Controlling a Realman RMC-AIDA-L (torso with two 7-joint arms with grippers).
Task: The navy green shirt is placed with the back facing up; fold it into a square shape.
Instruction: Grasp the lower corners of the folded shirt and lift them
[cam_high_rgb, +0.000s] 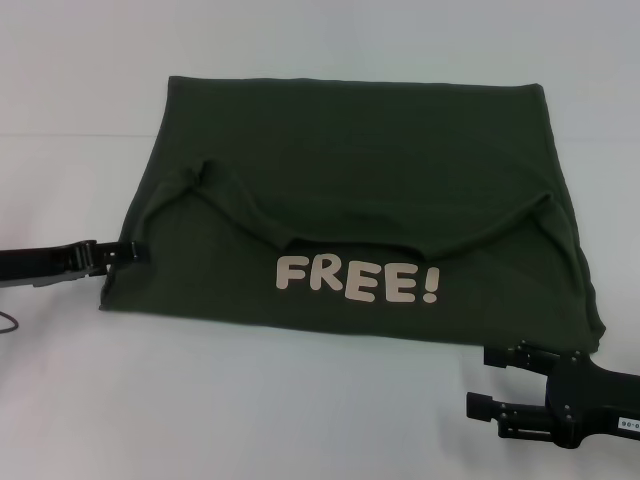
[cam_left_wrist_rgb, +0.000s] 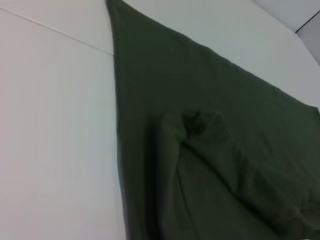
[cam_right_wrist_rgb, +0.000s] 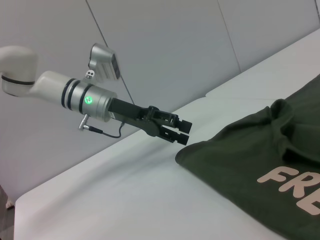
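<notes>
From the head camera, the shirt (cam_high_rgb: 360, 200) lies mid-table, already folded once with its lettering up; the left gripper (cam_high_rgb: 125, 252) sits at its nine o'clock corner, the right gripper (cam_high_rgb: 515, 385) open and empty at five o'clock. The left wrist camera shows cloth and bare table. The right wrist camera shows the left fingers open beside the corner, gripping nothing I can see, so the next fold calls for regrasping an edge.

The right gripper (cam_high_rgb: 492, 382) sits at the near right of the head view, its arm cut off by the frame's right edge, while the left arm runs out past the left edge. In the left wrist view the shirt (cam_left_wrist_rgb: 210, 140) spills beyond the frame and no fingers show. In the right wrist view, the shirt's lettering (cam_right_wrist_rgb: 292, 187) is clipped after "FRE".
</notes>
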